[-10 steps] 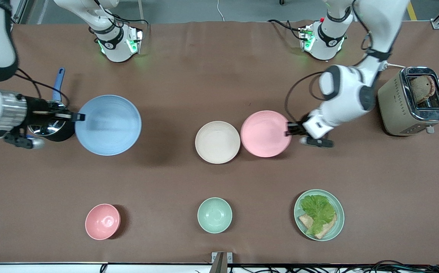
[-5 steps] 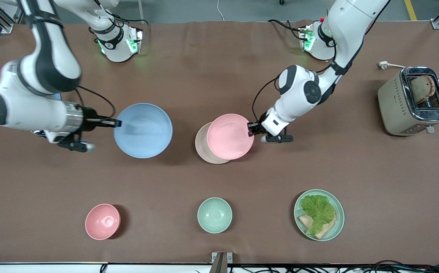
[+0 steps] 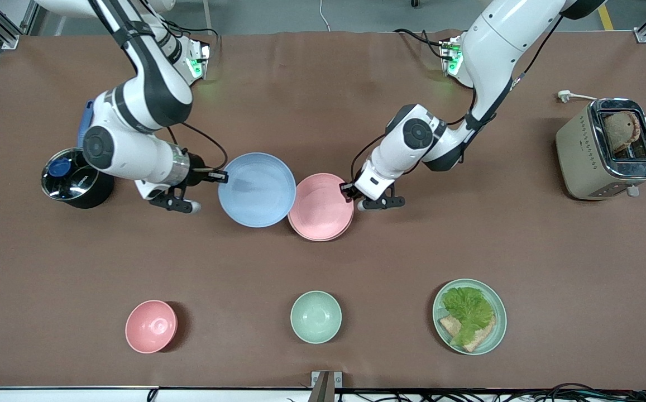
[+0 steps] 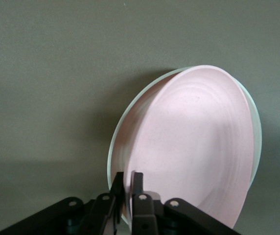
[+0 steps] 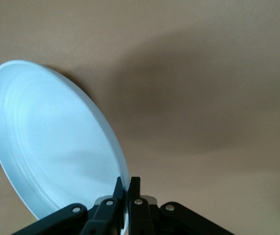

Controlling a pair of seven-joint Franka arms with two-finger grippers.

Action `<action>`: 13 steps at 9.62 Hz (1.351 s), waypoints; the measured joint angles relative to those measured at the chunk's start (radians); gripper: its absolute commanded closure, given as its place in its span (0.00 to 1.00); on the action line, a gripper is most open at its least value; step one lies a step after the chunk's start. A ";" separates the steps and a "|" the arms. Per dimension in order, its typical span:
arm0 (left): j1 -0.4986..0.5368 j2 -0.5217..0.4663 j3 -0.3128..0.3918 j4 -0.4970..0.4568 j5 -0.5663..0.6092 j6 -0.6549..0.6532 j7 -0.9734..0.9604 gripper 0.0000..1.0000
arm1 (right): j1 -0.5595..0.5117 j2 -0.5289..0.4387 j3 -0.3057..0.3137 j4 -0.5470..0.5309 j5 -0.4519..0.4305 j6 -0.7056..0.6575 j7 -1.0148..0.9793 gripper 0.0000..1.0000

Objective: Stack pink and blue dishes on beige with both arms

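The pale pink plate (image 3: 321, 206) sits over the beige plate and covers nearly all of it. Only a thin pale rim of the beige plate (image 4: 114, 142) shows beside the pink plate (image 4: 194, 147) in the left wrist view. My left gripper (image 3: 348, 191) is shut on the pink plate's rim at the edge toward the left arm's end; the jaws (image 4: 128, 183) pinch it. The pale blue plate (image 3: 255, 190) hangs beside the pink one, toward the right arm's end, its edge just overlapping it. My right gripper (image 3: 223, 177) is shut on the blue plate's (image 5: 52, 142) rim.
A black pot (image 3: 74, 178) with a blue handle stands toward the right arm's end. A toaster (image 3: 607, 148) holding bread stands toward the left arm's end. Nearer the camera are a pink bowl (image 3: 151, 326), a mint bowl (image 3: 315, 316) and a mint plate (image 3: 496, 329) with lettuce and bread.
The left gripper carried the pink plate sideways until it covers the beige plate. The right gripper brought the blue plate from near the pot up against the pink plate.
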 measured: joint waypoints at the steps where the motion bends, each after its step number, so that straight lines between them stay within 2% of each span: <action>1: 0.000 0.005 0.000 0.010 0.049 0.001 -0.043 0.00 | 0.000 0.016 0.024 -0.007 0.002 0.037 0.037 0.98; 3: 0.017 -0.017 0.003 0.025 0.088 -0.011 -0.047 0.00 | 0.009 0.077 0.075 -0.019 0.004 0.155 0.097 0.98; 4: 0.033 -0.050 0.007 0.025 0.112 -0.071 -0.017 0.00 | 0.020 0.119 0.091 -0.020 0.004 0.215 0.115 0.98; 6: 0.064 -0.158 0.032 0.030 0.133 -0.289 0.098 0.00 | 0.052 0.194 0.101 -0.019 0.006 0.317 0.125 0.97; 8: 0.067 -0.305 0.100 0.043 0.136 -0.505 0.210 0.00 | 0.118 0.247 0.106 -0.019 0.008 0.428 0.165 0.97; 10: 0.068 -0.443 0.189 0.068 0.136 -0.664 0.359 0.00 | 0.171 0.272 0.107 -0.018 0.008 0.481 0.187 0.90; 12: 0.068 -0.522 0.263 0.140 0.122 -0.793 0.460 0.00 | 0.179 0.283 0.106 -0.018 0.008 0.500 0.189 0.00; 13: 0.068 -0.541 0.294 0.209 0.094 -0.879 0.520 0.00 | 0.180 0.293 0.106 -0.018 0.008 0.513 0.189 0.00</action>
